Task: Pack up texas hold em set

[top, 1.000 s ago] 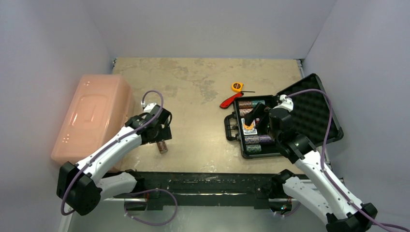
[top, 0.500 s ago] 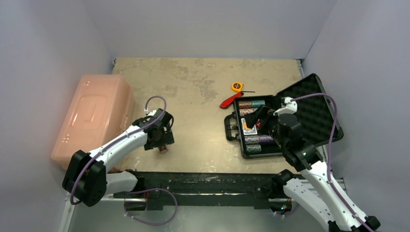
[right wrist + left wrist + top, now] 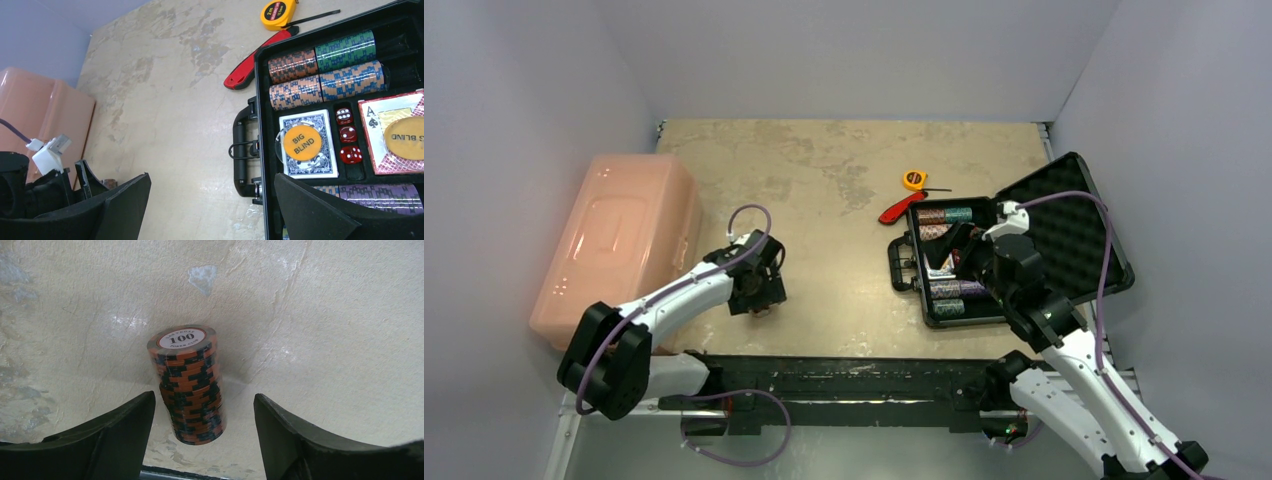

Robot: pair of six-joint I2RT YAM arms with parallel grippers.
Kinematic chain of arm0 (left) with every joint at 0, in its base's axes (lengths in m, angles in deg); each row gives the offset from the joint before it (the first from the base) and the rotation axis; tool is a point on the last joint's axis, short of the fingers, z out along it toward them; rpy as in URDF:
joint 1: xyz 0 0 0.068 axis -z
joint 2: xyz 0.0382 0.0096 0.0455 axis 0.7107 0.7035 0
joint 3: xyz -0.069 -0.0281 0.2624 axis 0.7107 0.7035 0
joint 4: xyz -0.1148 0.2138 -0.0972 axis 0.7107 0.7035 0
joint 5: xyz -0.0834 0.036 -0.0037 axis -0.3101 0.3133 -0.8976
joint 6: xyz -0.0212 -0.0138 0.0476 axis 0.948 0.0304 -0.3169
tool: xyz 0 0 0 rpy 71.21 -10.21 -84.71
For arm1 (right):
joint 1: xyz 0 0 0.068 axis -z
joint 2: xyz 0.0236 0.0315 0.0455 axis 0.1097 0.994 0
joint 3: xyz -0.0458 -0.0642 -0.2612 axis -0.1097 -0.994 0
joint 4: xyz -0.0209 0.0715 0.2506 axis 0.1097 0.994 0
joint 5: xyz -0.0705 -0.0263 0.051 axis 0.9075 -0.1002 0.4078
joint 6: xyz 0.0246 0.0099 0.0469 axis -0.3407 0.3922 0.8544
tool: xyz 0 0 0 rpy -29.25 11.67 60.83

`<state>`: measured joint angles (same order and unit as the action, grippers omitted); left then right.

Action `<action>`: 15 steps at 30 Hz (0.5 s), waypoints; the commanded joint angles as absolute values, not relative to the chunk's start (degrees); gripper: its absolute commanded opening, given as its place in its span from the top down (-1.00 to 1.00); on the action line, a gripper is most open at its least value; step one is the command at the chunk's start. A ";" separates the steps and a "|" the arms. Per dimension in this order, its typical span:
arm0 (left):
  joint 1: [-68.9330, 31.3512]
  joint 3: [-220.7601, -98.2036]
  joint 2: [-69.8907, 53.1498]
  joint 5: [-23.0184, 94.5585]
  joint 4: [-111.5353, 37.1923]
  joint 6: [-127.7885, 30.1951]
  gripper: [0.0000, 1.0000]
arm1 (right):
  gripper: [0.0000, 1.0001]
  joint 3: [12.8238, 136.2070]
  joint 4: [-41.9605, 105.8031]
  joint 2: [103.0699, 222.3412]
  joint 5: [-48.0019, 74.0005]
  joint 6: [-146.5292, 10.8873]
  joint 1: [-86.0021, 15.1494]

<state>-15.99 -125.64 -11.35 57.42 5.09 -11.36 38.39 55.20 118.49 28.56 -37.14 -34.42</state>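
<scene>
While left pincer (image 3: pixel 204 399) gapes, chip roll (image 3: pixel 190 385) lies between its jaws.

A chip roll (image 3: pixel 190 382) rests on the table (image 3: pixel 834 180) between the left pincer's (image 3: pixel 759 295) fingers, touching neither. The bin (image 3: pixel 614 240) lies left of that pincer. The case (image 3: pixel 264 125) lies below and right of the right pincer (image 3: pixel 212 179), with the tape measure (image 3: pixel 278 11) and hand tool (image 3: pixel 252 70) just beyond it.

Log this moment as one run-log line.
left end effector: open, straddling chip roll, no contact | right end effector: open, empty, by open case | chip roll not yet packed
</scene>
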 commanded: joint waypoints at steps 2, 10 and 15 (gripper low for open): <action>-16.39 -125.38 -10.51 57.45 2.73 -10.52 -0.40 | -0.98 37.92 53.14 118.45 28.07 -37.82 -34.62; -16.39 -125.07 -9.95 58.18 3.06 -10.02 -0.23 | -0.98 37.82 53.08 119.69 27.59 -37.73 -34.60; -16.46 -124.85 -10.12 58.27 3.07 -9.82 -0.01 | -0.97 37.73 52.85 120.02 27.16 -37.72 -34.60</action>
<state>-16.01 -125.25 -9.87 57.51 4.18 -11.23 37.97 55.01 119.97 28.32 -37.14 -34.42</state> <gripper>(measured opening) 0.536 0.987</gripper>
